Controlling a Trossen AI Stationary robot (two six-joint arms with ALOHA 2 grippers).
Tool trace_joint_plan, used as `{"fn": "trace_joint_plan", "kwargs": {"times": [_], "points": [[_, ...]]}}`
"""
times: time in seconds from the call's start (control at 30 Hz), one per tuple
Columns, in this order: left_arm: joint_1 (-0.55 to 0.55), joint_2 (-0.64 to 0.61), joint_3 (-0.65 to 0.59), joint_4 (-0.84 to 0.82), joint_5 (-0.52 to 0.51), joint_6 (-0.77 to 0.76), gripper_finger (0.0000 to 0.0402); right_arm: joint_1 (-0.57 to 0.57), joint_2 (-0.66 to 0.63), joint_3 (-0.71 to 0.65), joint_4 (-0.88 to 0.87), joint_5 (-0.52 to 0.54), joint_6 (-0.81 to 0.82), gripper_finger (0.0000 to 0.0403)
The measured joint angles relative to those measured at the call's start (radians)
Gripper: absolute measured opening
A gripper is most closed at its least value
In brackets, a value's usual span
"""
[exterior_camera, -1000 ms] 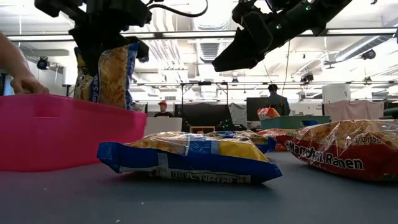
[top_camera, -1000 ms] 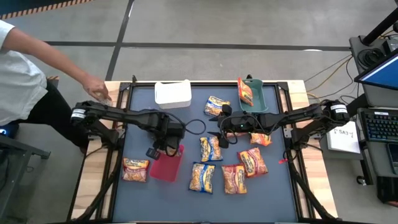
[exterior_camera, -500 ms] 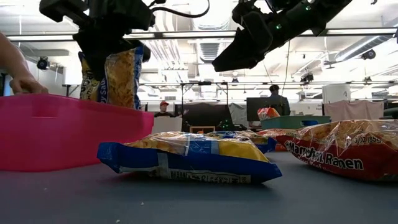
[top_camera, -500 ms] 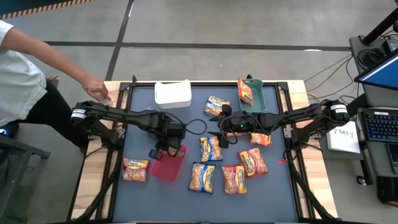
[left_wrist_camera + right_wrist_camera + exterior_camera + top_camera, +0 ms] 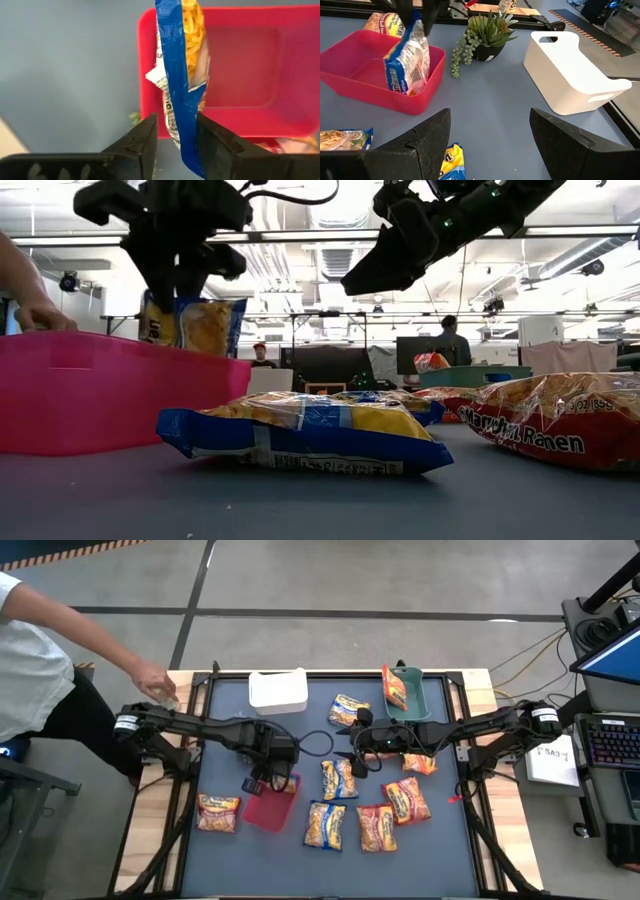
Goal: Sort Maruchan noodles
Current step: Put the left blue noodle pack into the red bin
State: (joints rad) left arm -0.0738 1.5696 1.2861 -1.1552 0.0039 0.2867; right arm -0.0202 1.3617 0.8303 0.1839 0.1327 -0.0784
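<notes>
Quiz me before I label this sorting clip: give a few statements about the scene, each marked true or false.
1. A blue-trimmed packet stands on edge in the red bin. True.
2. The white bin holds several packets. False: it is empty.
3. The right gripper grips a packet. False: its fingers are open with nothing between them.
4. A green plant stands between the red and white bins. True.

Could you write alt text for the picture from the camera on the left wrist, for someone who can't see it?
A blue-edged packet of yellow noodles stands on end, its lower part between the two dark fingers of the left pincer, its far end reaching over the near rim of a red bin with nothing else visible inside. The bin rests on a grey-blue table.
</notes>
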Motion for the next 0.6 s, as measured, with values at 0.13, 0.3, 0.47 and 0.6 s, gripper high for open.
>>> {"fn": "trace_joint_plan", "kwargs": {"times": [0.13,0.3,0.47,0.6], "points": [[0.000,0.000,0.000,0.003,-0.087,0.001,0.0122,0.000,0.000,0.000,0.000,0.000,0.000,0.0260],[0.000,0.000,0.000,0.004,-0.138,-0.008,0.0123,0.000,0.000,0.000,0.000,0.000,0.000,0.0260],[0.000,0.000,0.002,-0.021,-0.137,-0.030,0.0123,0.000,0.000,0.000,0.000,0.000,0.000,0.0260],[0.000,-0.005,0.022,-0.050,-0.136,-0.083,0.0123,0.000,0.000,0.000,0.000,0.000,0.015,0.0260]]}}
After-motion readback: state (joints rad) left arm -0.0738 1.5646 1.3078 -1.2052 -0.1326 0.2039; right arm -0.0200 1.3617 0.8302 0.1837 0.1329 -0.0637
